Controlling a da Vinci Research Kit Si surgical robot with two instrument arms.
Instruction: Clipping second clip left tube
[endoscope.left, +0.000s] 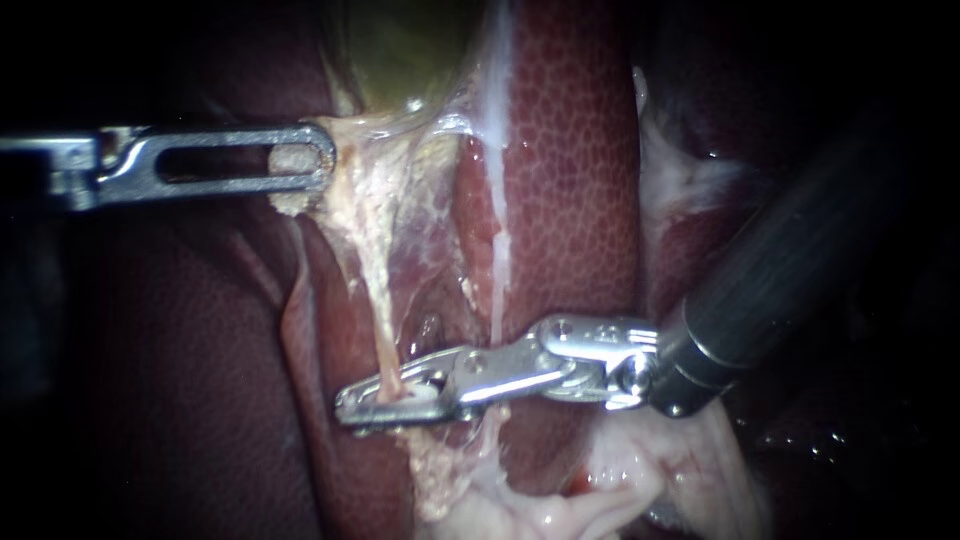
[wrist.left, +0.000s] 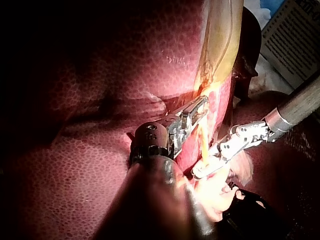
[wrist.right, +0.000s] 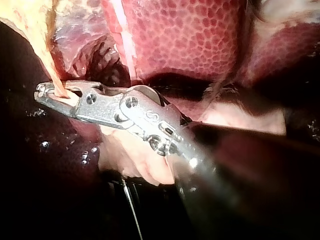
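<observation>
Left tube (endoscope.left: 378, 290): thin pale strand running from the gallbladder (endoscope.left: 400, 50) across the liver (endoscope.left: 570, 180), stretched taut.

Right instrument (endoscope.left: 355, 405): jaws nearly together with the tube pinched between them, on the stretch far from the gallbladder. The right wrist view shows the strand passing through the jaws near their tips. A white bit sits inside the jaws. It may be the clip, can't be sure.

Left instrument (endoscope.left: 305, 165): jaws closed flat on pale tissue (endoscope.left: 288, 204) just beside the gallbladder's narrow end, holding it out sideways.

Handling, my judgement: the tube is soft, wet, slippery, almost weightless and easy to tear. It looks filmy and frayed at the edges. Best taken square across the bare mid-stretch, away from the gallbladder, with no tugging.

Writing: a printed sheet (wrist.left: 292, 37) shows beyond the gallbladder in the left wrist view, its text too small to read. No brands legible.
</observation>
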